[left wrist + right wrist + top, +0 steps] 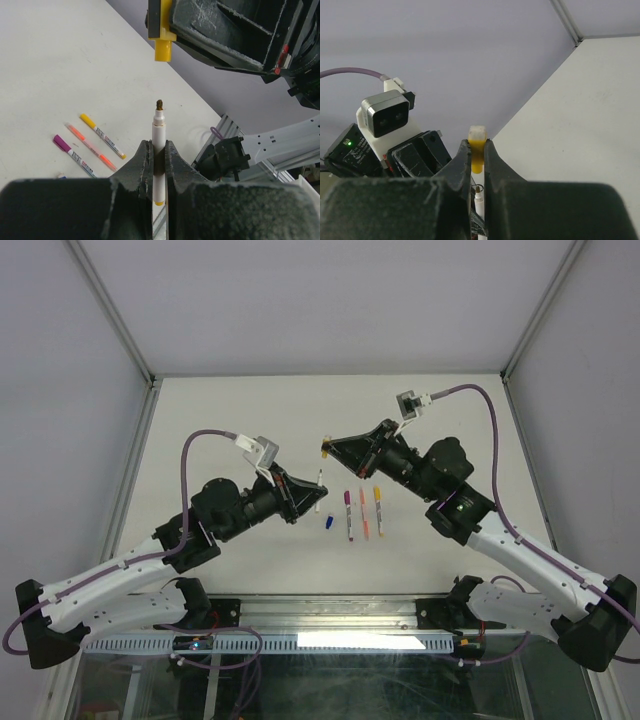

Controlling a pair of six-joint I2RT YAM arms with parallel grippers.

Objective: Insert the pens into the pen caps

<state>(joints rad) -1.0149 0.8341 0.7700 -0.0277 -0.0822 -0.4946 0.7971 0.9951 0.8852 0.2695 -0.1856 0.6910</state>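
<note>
Firmly grasps a white pen (159, 131) with the left tool (159, 149), jaws clamped on the middle of the barrel. Shows the dark tip sticking out past the fingertips and the yellow end behind them.

Pinches a yellow cap (163, 48) in the right tool (477, 150), jaws closed tight on it, one end standing out beyond the fingertips.

Holds both above the bench (250, 410), the two tools facing one another. Places the cap just ahead of the pen tip and roughly in line with it, with a clear gap between, not touching.

Has three more pens lying flat on the bench, side by side and near both tools: purple pen (348, 512), orange pen (363, 512), yellow pen (379, 510). Has also a small blue cap (329, 523) lying just beside the purple pen, on the side of the left arm.
</note>
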